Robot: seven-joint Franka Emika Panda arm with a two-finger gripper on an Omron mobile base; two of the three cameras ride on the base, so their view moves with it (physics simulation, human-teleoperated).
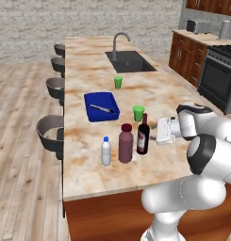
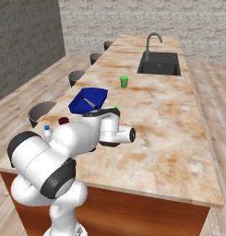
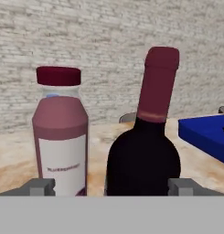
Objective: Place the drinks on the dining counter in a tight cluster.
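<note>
Maroon juice bottle (image 3: pixel 61 137) beside wine bottle (image 3: pixel 147 146); fingers (image 3: pixel 42 186) released, flanking; water bottle (image 1: pixel 106 151) alongside.

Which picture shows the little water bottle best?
The left base view: the water bottle stands whole beside the juice bottle. The right base view shows just its cap and shoulder behind the arm. The hand view hides it behind the juice bottle.
</note>
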